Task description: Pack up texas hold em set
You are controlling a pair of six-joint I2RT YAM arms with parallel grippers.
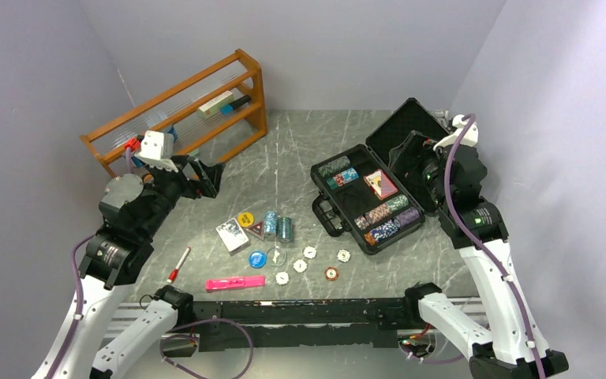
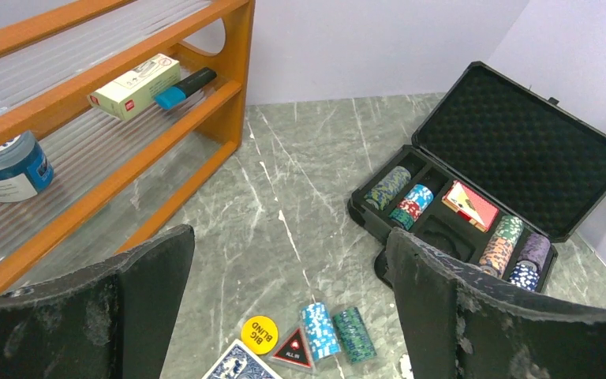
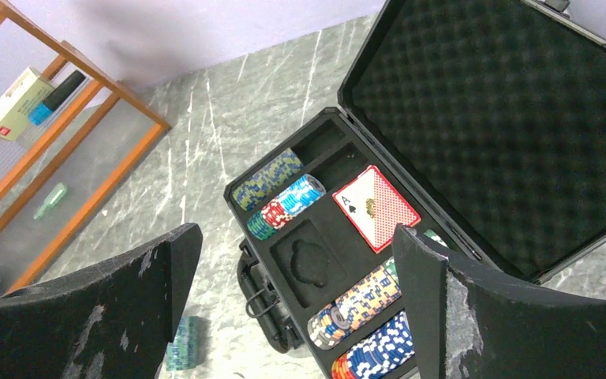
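- Black case [image 1: 406,126] open, partly filled with chip stacks [image 1: 387,213].
- Loose chips [image 1: 276,227], deck [image 1: 230,235], buttons [image 1: 245,219], discs [image 1: 309,252] lie unpacked on bench [image 1: 308,142].
- My left tool [image 2: 290,312] and right tool [image 3: 296,312] gape empty.

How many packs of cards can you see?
2. The blue-backed deck lies on the table beside the yellow button; the red deck sits in the open case. Others could be hidden behind the arms.

Black joints [image 1: 130,207], white lower links [image 1: 493,284] — purple cables [image 1: 77,283] along both arms; scuffed black fingers [image 2: 458,316].
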